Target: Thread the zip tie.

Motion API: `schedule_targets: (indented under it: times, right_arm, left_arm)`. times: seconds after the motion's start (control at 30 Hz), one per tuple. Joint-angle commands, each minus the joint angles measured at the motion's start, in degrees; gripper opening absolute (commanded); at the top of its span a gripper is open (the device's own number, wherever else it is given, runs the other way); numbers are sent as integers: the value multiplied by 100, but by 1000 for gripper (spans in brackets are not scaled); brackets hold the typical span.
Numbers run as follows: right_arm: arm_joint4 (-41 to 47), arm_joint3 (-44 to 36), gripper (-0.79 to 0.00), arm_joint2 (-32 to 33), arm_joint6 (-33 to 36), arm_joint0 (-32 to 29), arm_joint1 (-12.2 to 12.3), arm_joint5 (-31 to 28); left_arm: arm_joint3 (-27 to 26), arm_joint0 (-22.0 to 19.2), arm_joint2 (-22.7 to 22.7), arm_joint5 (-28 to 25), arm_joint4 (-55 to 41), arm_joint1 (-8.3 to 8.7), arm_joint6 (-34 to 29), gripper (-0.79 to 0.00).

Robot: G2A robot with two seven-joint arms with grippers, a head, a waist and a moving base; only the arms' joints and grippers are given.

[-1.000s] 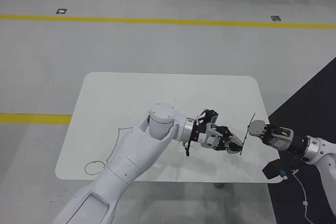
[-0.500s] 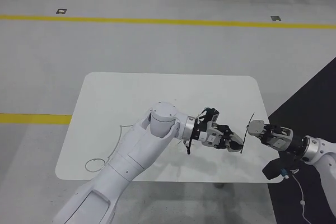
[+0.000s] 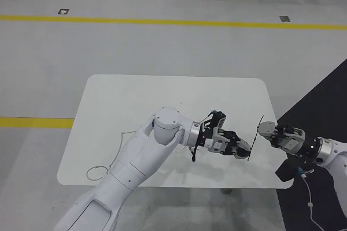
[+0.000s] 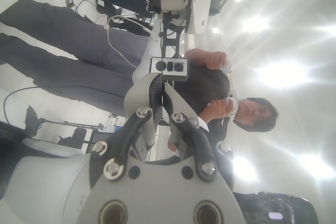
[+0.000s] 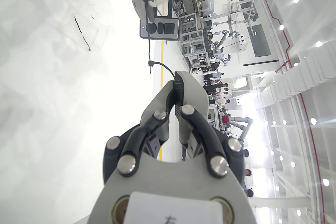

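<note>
1. Tie: I hold it in the air over the near right part of the table, between my two claws. In the top view its long axis runs from far right to near left.
2. Left claw: the arm stretches rightward, and the claw is clenched on the tie's near end.
3. Right claw: the arm stretches leftward, facing the left one. The claw is clenched on the tie's far part, where the strap curves.
4. Count: two ties. One is held, and the spare tie lies flat on the table.
</note>
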Motion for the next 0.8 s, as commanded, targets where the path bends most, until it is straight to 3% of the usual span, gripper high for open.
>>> schedule_targets:
  times: [0.0,0.77]
  right_arm:
    - [27,-5,-785,-12,7,7,10,-31]
    - [43,-98,-785,-117,-46,-57,123,-68]
  left_arm:
    - [-45,26,-21,-8,17,18,-4,-785]
    - [-64,-62,88,76,90,25,200,-785]
